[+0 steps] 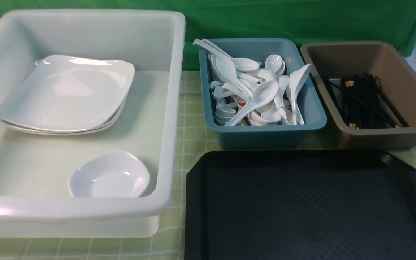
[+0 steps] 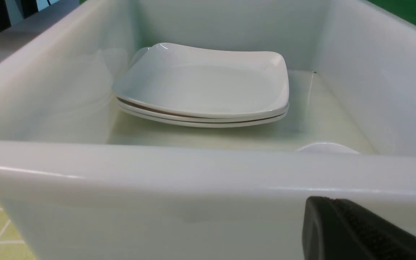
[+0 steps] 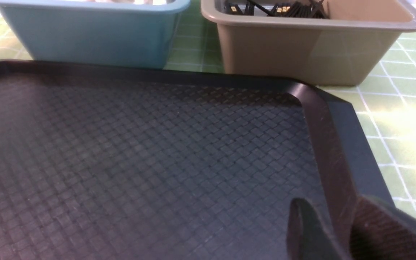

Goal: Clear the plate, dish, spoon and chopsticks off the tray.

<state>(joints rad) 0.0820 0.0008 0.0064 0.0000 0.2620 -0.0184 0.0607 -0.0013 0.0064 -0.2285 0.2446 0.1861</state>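
Pretty sure I'm at the wrap-up: the tray (image 1: 302,209) looks bare, at least the part in frame. The plate (image 1: 67,94) tops the stack in the white tub (image 1: 172,108), the dish (image 1: 108,175) sits nearer me in there. Spoons (image 1: 262,94) fill the teal tub (image 1: 265,133), chopsticks (image 1: 363,101) the brown tub (image 1: 374,137). My left claw (image 2: 356,231) is pinched closed, empty, outside the white tub. My right claw (image 3: 334,231) hovers over the tray's corner, holding nothing, with a narrow gap between its fingers. Next: just back off. The tray's near edge is cut off.

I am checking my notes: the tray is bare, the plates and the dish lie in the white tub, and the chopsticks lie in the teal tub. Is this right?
One thing is wrong. The front view shows the chopsticks in the brown tub; the teal tub holds spoons. The rest stands.
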